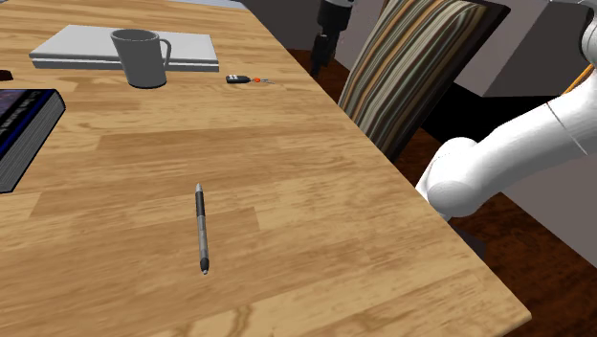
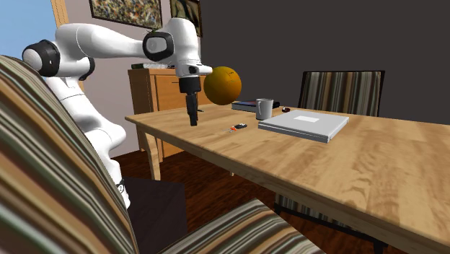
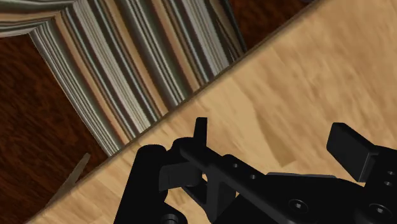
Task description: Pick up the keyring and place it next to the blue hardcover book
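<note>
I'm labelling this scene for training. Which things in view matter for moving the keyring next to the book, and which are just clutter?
Job in hand: keyring, book, tool.
Lying about: mug, pen, flat grey slab, striped chair.

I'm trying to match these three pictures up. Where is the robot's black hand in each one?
Shoulder view: the gripper is at the top edge, right of the keyring.
Second exterior view: the gripper hangs left of the keyring, above the table.
Wrist view: the gripper, fingers apart, is over the table near its edge.
Shared landmark: the wooden table's edge.
</note>
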